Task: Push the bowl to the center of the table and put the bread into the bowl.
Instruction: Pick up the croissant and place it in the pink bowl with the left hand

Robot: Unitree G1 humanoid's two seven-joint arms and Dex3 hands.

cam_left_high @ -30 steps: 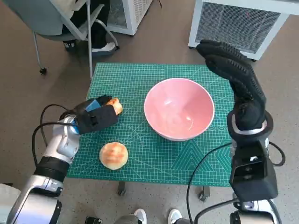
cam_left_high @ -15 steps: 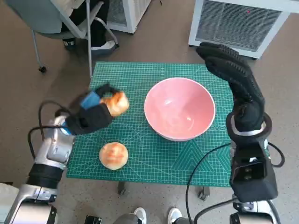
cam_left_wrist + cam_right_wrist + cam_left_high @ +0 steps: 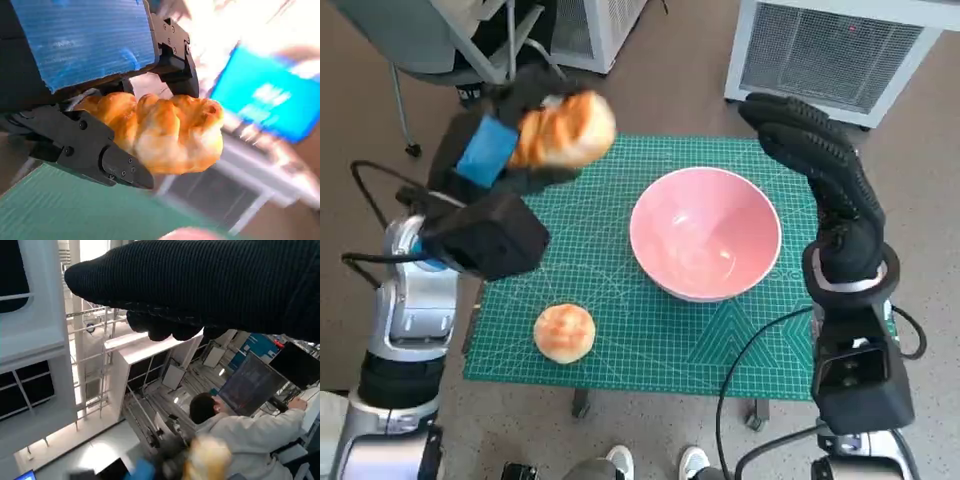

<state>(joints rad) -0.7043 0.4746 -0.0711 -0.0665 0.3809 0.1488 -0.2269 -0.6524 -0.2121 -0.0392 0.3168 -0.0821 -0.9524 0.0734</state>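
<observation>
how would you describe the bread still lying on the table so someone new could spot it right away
Start at the green cutting mat and find the pink bowl in its middle. Nearer the robot and toward its left lies a round golden bun, flat on the mat. The other bread is a lumpy twisted piece held up in the left hand.

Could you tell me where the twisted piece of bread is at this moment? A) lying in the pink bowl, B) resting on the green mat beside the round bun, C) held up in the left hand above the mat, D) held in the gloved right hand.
C: the left hand grips the twisted bread lifted off the green mat, while the pink bowl holds nothing.
</observation>
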